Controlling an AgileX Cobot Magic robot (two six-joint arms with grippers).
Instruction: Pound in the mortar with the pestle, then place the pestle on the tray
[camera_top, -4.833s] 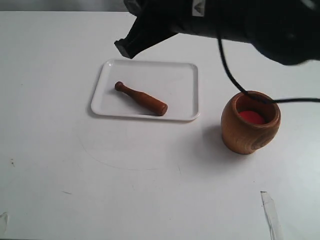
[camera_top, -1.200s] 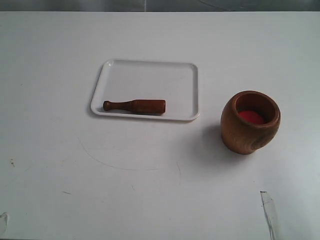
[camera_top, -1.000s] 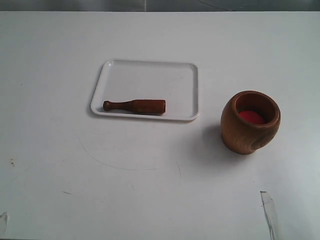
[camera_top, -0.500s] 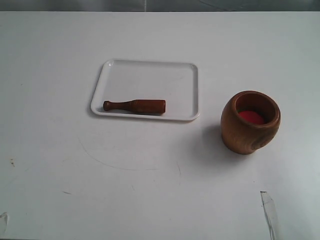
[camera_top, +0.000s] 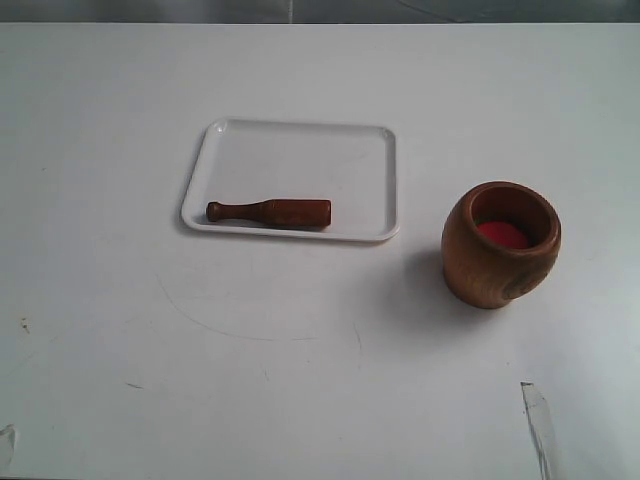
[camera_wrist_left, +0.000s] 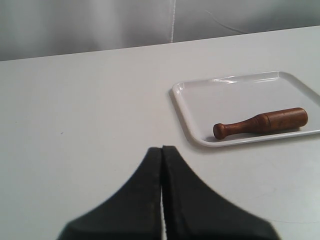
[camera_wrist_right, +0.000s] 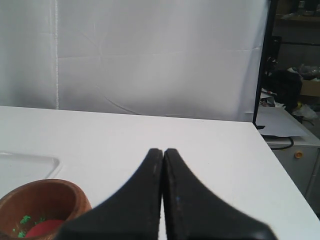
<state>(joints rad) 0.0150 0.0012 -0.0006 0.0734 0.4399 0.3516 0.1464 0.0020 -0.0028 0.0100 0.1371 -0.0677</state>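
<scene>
The reddish-brown pestle (camera_top: 268, 212) lies flat along the near edge of the white tray (camera_top: 300, 150), its knob pointing left. The left wrist view also shows the pestle (camera_wrist_left: 261, 122) on the tray (camera_wrist_left: 235, 95). To the right of the tray stands the brown wooden mortar (camera_top: 500, 245), upright, with its red bottom showing; the right wrist view catches the mortar (camera_wrist_right: 42, 202) with green specks inside. My left gripper (camera_wrist_left: 162, 148) is shut and empty, back from the tray. My right gripper (camera_wrist_right: 163, 150) is shut and empty beside the mortar. Neither gripper appears in the exterior view.
The white table (camera_top: 300, 350) carries faint scuff marks and a strip of clear tape (camera_top: 540, 425) near the front right. A white curtain (camera_wrist_right: 160, 55) hangs behind the table, and the table's edge (camera_wrist_right: 280, 160) drops off beside a cluttered area.
The dark arm that hung over the back of the tray has left the exterior view. The pestle has turned from a diagonal to lying level along the tray's near edge. Nothing moved in the last second.
</scene>
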